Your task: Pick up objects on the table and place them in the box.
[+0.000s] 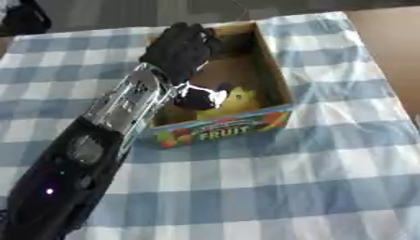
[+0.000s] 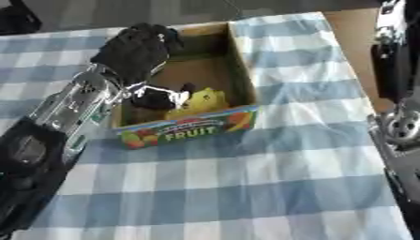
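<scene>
A cardboard box [image 1: 277, 79] printed with "FRUIT" stands on the checked tablecloth. Inside it lies a yellow object [image 1: 234, 101] near the front wall. My left arm reaches in from the lower left, over the box's left wall. My left hand [image 1: 180, 47] hovers above the box's far left corner with its back towards me. What lies under the palm is hidden. Of my right arm [image 2: 400, 122] only parts show, at the right edge of the right eye view; most of its hand is out of sight.
The blue and white checked cloth [image 1: 287, 178] covers the table in front of and to the right of the box. Bare brown table [image 1: 393, 42] shows past the cloth's right edge. A dark shape [image 1: 25, 18] sits at the far left corner.
</scene>
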